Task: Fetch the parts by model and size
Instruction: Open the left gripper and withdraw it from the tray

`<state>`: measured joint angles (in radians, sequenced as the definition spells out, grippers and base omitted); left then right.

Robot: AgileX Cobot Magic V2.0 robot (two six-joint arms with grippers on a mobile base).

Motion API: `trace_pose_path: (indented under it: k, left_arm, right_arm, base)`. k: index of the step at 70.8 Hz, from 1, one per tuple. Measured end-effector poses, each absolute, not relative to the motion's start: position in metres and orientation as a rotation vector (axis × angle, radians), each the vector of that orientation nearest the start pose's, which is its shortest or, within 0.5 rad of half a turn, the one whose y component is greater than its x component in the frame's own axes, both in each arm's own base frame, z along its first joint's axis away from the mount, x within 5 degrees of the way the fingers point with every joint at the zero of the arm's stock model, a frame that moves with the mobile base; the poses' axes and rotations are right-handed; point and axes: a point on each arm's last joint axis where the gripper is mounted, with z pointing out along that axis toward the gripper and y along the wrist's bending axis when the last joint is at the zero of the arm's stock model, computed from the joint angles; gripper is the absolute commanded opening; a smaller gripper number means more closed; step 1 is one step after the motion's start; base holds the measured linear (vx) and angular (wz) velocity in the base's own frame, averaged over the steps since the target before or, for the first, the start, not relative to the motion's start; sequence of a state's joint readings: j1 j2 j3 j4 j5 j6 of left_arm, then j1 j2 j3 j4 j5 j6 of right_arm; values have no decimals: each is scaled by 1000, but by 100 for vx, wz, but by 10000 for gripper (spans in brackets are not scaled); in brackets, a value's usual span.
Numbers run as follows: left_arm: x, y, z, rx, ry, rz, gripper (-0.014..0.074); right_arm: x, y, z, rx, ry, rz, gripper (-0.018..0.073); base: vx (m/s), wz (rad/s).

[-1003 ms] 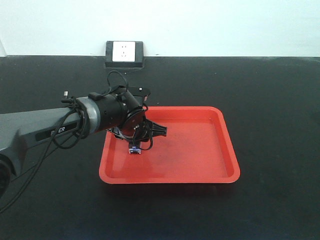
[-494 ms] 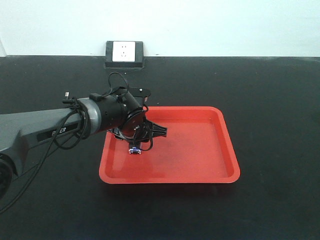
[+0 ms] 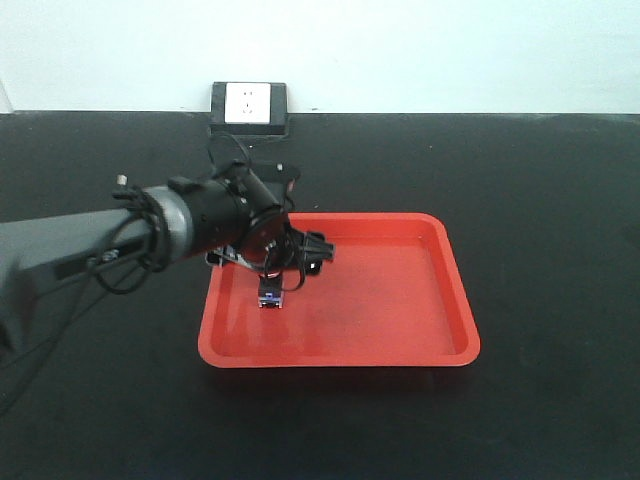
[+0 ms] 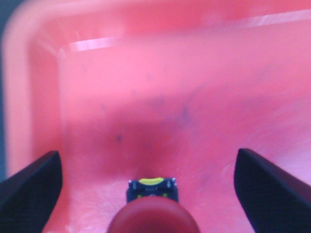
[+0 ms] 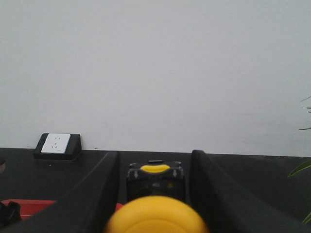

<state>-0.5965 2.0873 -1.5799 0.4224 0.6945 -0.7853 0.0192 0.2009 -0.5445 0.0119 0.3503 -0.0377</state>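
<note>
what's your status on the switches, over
Left gripper open, straddling the red-capped switch standing in the red tray. Right gripper shut on the yellow-capped switch, away from the tray. Nothing seen in the way.

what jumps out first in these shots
The bright red tray in the middle of the black table catches the eye first. A red-capped switch stands on the tray floor near its left end, between the wide-open fingers of the left gripper. In the right wrist view, a yellow-capped switch is pinched between the fingers of the right gripper, facing the white wall.
</note>
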Motion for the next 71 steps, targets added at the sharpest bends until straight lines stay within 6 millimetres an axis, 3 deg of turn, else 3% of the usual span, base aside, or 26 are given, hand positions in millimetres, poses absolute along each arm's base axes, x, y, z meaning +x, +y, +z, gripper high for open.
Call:
trace_pose_path:
  k: [22, 32, 51, 71]
  left_arm:
    - [372, -219, 260, 169, 2470, -15, 643]
    - [354, -206, 277, 240, 2463, 24, 580]
    - [294, -169, 284, 331, 2429, -6, 472]
    - [216, -118, 318, 365, 2210, -102, 267]
  right_arm:
    - [40, 1, 348, -38, 1498, -3, -6]
    - [40, 1, 348, -38, 1498, -3, -6]
    - [40, 1, 348, -38, 1498, -3, -6]
    - [40, 1, 348, -38, 1498, -3, -6]
  base:
    - [0, 0]
    - [0, 0]
    - [0, 0]
    - [0, 0]
